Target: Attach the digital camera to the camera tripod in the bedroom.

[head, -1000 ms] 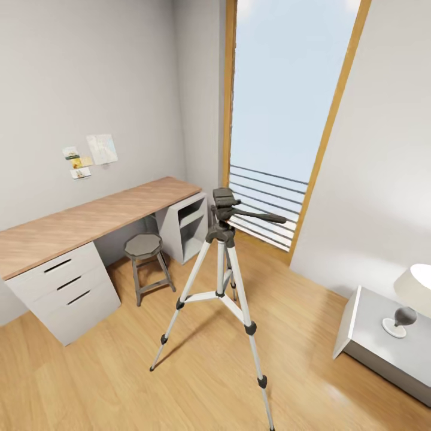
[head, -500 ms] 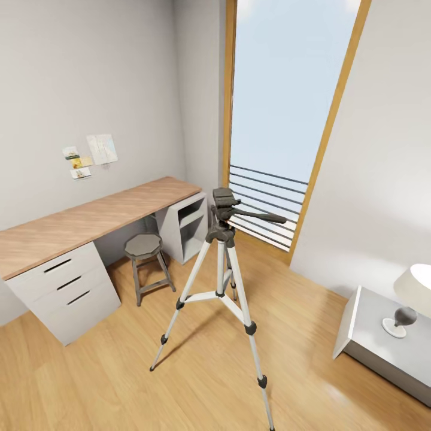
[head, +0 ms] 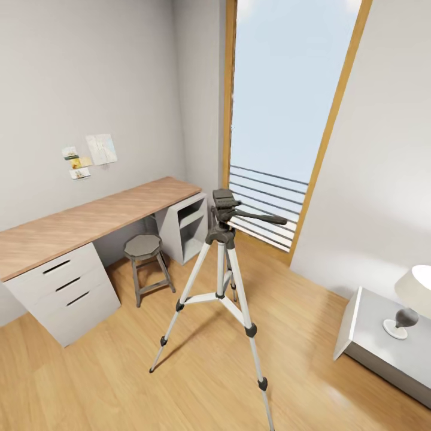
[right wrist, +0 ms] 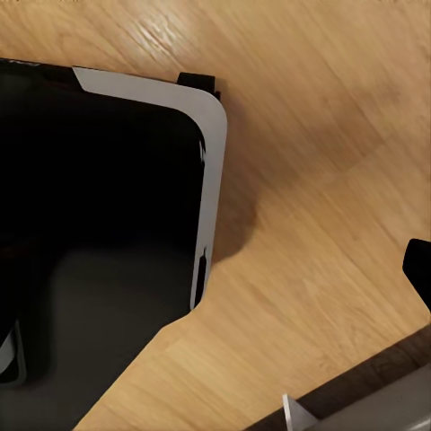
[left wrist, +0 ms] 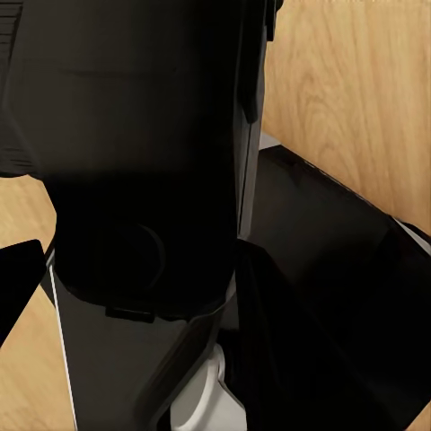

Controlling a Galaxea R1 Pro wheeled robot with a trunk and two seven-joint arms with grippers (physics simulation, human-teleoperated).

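- The camera tripod stands upright on the wood floor with its three legs spread. The wide stance probably keeps it steady while something is pressed onto its head.
- The head's flat top is bare and faces up, so nothing is mounted yet. The pan handle sticks out sideways toward the window.
- Where the digital camera is cannot be told from these pictures.
- The left claw appears as one dark tip beside the robot's own black body. The right claw likewise shows a single tip above the floor, near the rounded grey-edged corner of the base.
- With one tip visible on each, it cannot be told whether either claw is wide, narrow or holding anything.
- Both claws seem tucked low against the robot, a likely travelling posture, and the tripod is judged well ahead of and above them.
- Open floor lies on the robot's side of the tripod, giving room to close in.
- A stool and a desk sit beyond the tripod to the left. A bedside table with a lamp is to the right, and all are well apart from the legs.
- The nearest leg's foot and the handle are the edges a raised claw should avoid.
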